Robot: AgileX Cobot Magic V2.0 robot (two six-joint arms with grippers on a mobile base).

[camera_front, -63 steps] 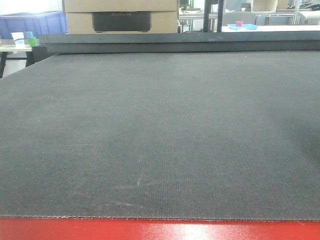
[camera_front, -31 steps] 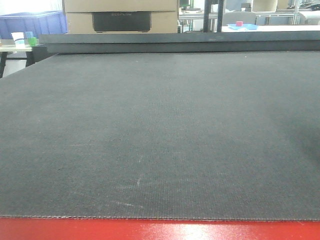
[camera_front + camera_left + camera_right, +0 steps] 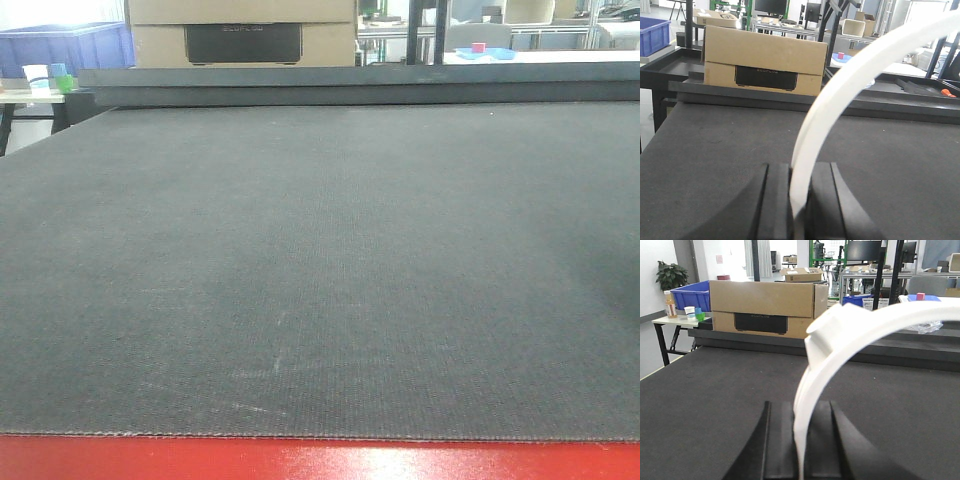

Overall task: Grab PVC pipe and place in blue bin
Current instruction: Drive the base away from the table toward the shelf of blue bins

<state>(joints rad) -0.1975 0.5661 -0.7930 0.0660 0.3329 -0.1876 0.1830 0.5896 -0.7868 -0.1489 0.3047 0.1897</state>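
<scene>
No change across the front view's desk (image 3: 320, 270) since a second ago. Grabbing done, by the look: a white PVC pipe (image 3: 827, 100) pinched in the left gripper (image 3: 797, 172), a second PVC pipe (image 3: 812, 375) in the right gripper (image 3: 800, 412). Still to do: carrying to the blue bin (image 3: 690, 295), far past the cardboard box (image 3: 765, 302).

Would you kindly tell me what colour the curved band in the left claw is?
The PVC pipe is white, seen best in the left wrist view.

Looking across worktop (image 3: 320, 270) to cardboard box (image 3: 242, 35) beyond its far edge, finding crate (image 3: 60, 45) left of box and cups (image 3: 36, 77) on side table (image 3: 30, 97) before crate, pinching PVC pipe (image 3: 807, 135) between left fingers (image 3: 775, 200), pinching second pipe (image 3: 807, 390) between right fingers (image 3: 782, 440)
</scene>
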